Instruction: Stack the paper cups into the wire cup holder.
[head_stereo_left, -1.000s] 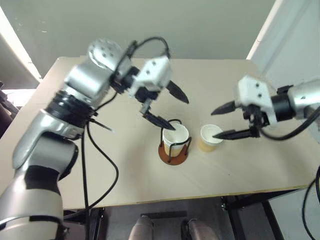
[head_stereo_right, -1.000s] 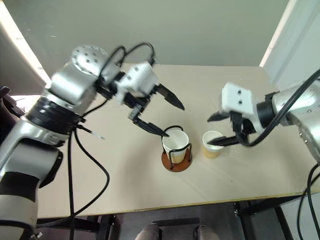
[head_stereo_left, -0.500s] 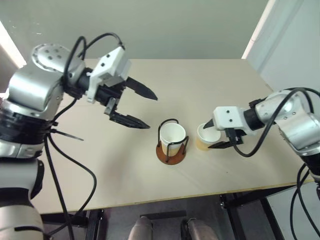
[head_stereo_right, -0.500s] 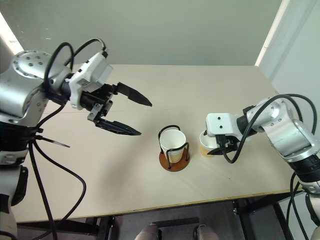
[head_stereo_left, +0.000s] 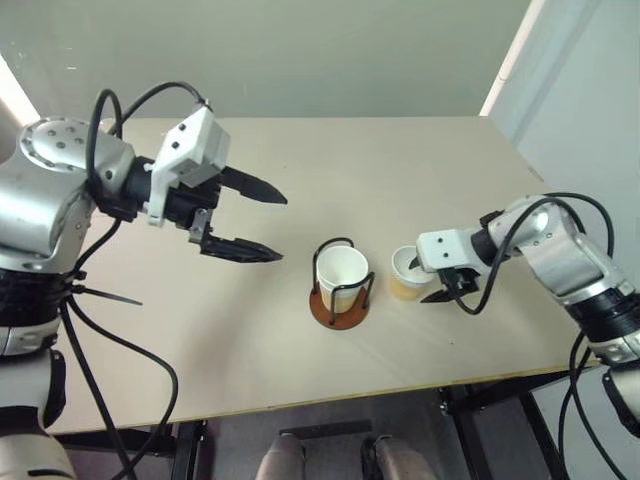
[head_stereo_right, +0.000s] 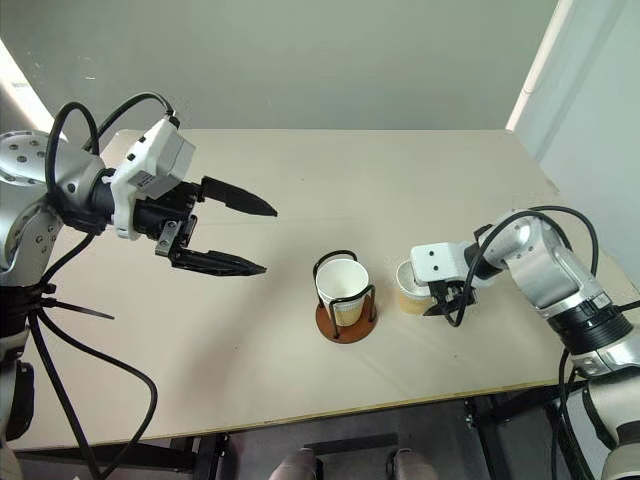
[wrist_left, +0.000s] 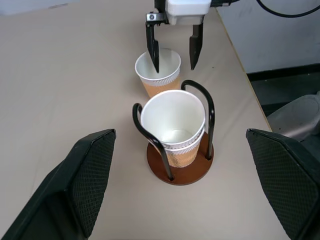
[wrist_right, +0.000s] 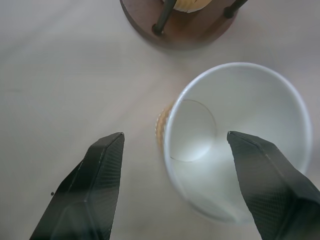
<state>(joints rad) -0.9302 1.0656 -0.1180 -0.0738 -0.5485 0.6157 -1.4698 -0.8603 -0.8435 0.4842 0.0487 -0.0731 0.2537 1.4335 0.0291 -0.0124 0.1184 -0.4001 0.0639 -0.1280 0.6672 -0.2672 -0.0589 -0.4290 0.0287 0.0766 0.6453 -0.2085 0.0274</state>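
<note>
Our right gripper (wrist_left: 173, 56), fingers apart, straddles the upright loose cup's (wrist_left: 158, 73) rim, one finger inside, holder (wrist_left: 178, 161) just beyond.

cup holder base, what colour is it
Reddish-brown, a round disc under the wire cup holder; the left wrist view shows it best.

In the right wrist view the wire cup holder (wrist_right: 180, 22) is cut off by the top edge, only part of its base and two wire feet showing. In the left eye view the loose paper cup (head_stereo_left: 405, 275) at centre right is partly covered by the right gripper (head_stereo_left: 432, 285); whether a finger touches its rim cannot be told
</note>
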